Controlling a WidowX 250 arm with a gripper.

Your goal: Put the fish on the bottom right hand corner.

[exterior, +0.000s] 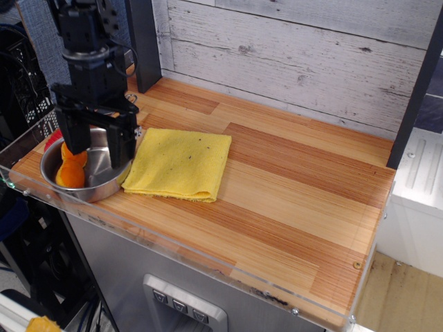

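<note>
The tabletop (277, 194) stretches away to my right, its bottom right hand corner (346, 277) well apart. My gripper (101, 144) hangs wide open over the steel bowl (104, 181); the fish (69, 167) lies inside, beside my left finger, long axis upright.

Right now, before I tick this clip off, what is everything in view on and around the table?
fish: one, orange, lying in the bowl at the table's left end
bowl: one, steel, left end beside the cloth
cloth: one, yellow, folded, right of the bowl
red handle: one, behind the bowl, mostly hidden
table: one, striped wood with clear edge; bottom right hand corner bare
wall: grey planks behind
gripper: one, black, open, fingers down over the bowl
</note>
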